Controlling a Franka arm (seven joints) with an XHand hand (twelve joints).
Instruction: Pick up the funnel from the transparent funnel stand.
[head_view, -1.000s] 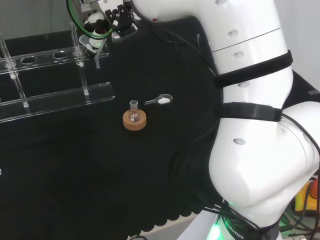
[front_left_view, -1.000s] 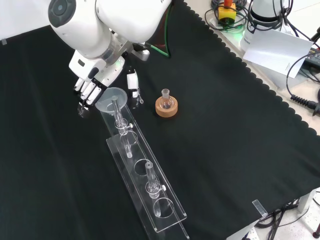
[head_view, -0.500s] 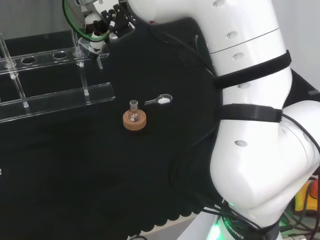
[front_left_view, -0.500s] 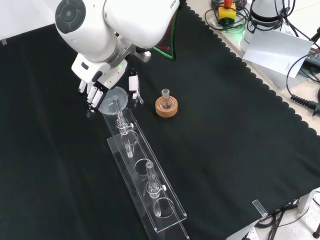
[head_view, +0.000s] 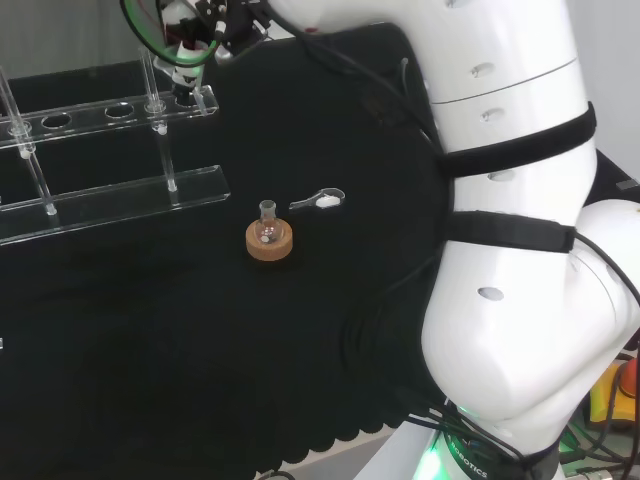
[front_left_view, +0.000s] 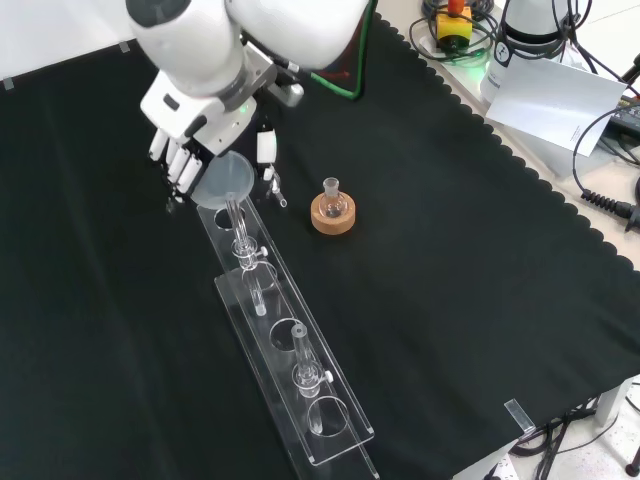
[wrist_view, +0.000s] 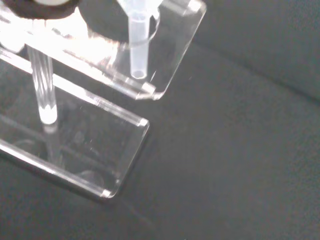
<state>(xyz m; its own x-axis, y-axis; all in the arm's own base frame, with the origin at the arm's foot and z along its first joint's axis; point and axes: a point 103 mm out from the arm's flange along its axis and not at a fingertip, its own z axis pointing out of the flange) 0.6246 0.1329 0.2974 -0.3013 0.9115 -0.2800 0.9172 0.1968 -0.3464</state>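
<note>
A clear funnel (front_left_view: 224, 180) sits at the far end of the transparent stand (front_left_view: 290, 350), its stem pointing down toward the stand's top plate. My hand (front_left_view: 192, 140) is over that end, with fingers (front_left_view: 173, 167) curled on one side of the cone and the thumb (front_left_view: 265, 150) on the other. Seen from the wrist, the funnel stem (wrist_view: 137, 45) has its tip at the top plate of the stand (wrist_view: 115, 165). From the head camera, the hand (head_view: 196, 28) is just above the stand (head_view: 110, 190).
A cork ring holding a small round flask (front_left_view: 332, 212) stands to the stand's right in the front view, also visible as the flask on cork (head_view: 270, 240). A small clear scoop (head_view: 318, 199) lies beside it. Papers and cables (front_left_view: 555, 95) lie past the cloth's scalloped edge.
The hand has risen and drawn toward the head view's top. In the front view the funnel's cone has come up slightly with it.
</note>
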